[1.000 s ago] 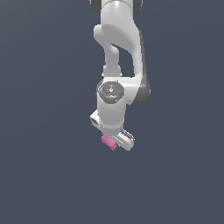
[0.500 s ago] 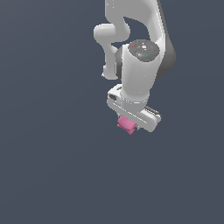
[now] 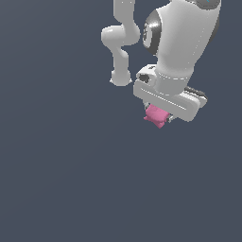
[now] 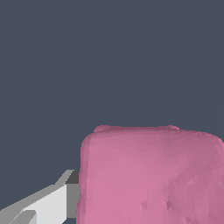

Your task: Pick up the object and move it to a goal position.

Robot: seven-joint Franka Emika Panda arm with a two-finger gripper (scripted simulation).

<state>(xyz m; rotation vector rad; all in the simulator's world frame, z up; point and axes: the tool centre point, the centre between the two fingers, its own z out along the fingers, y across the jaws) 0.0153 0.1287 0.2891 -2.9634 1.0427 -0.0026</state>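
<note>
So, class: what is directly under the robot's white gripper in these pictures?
A small pink object sits under the gripper, partly tucked beneath the white hand. The wrist view shows one finger beside it; the other finger and the contact faces are covered. Beneath the object, only plain grey background.

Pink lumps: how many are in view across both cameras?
1. The pink lump sits under the white gripper in the exterior view, and it fills much of the wrist view. No other shows in either view.
</note>
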